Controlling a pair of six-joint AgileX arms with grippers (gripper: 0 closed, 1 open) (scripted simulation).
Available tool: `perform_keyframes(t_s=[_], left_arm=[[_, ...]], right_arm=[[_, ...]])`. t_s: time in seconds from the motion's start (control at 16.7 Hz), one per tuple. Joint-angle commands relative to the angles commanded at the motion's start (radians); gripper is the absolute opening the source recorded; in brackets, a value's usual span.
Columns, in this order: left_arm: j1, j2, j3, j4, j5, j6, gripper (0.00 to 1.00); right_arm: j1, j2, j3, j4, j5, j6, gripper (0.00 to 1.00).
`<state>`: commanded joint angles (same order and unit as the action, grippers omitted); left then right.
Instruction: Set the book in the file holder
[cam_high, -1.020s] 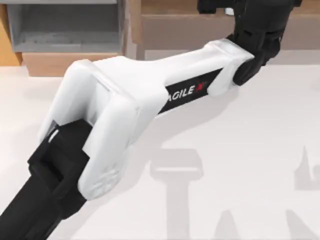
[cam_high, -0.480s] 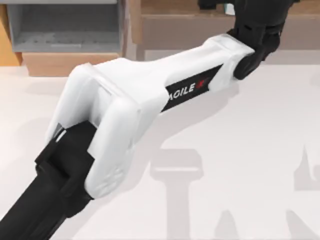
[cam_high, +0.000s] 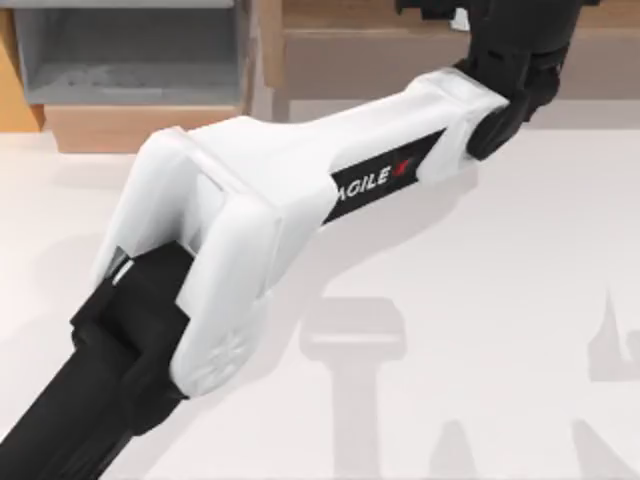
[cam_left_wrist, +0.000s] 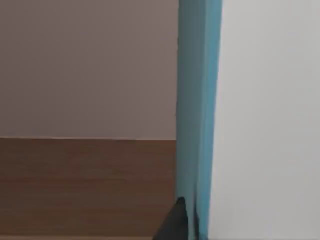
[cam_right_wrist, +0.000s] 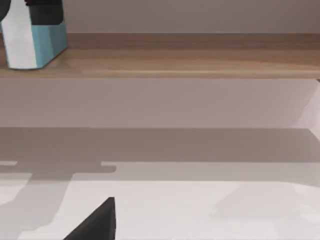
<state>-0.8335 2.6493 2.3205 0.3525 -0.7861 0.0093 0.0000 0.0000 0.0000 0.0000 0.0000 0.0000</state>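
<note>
The left arm (cam_high: 300, 190) is reaching diagonally across the table (cam_high: 480, 300) from the near left corner toward the far edge, right of the middle, where the left gripper (cam_right_wrist: 44, 11) is hanging over the long brown wooden shelf (cam_right_wrist: 190, 62). In the right wrist view that gripper is pinching the book (cam_right_wrist: 35, 42) from above, its dark fingers clamped on the top of the light-blue cover, and the book is standing upright with its lower edge on or just above the shelf's top board; I cannot tell which. In the left wrist view the book's blue cover (cam_left_wrist: 197, 110) and white page edges are running straight down, with the wooden board behind them. The file holder (cam_high: 130, 60) is sitting at the far left of the table, its grey walls open toward the camera and its tan front panel facing the near side, well apart from the book. The right gripper (cam_right_wrist: 92, 222) is showing as one dark fingertip low over the table, and I cannot tell its state.
</note>
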Motion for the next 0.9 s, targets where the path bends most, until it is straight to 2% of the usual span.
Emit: perform_keyframes(t_s=[0.3,0.9], left_arm=[[0.0,0.0,0.0,0.0,0.0,0.0,0.02],[-0.005,-0.001,0.003,-0.003,0.0,0.001,0.0]], right_arm=[[0.0,0.0,0.0,0.0,0.0,0.0,1.0],[0.0,0.0,0.0,0.0,0.0,0.0,1.0]])
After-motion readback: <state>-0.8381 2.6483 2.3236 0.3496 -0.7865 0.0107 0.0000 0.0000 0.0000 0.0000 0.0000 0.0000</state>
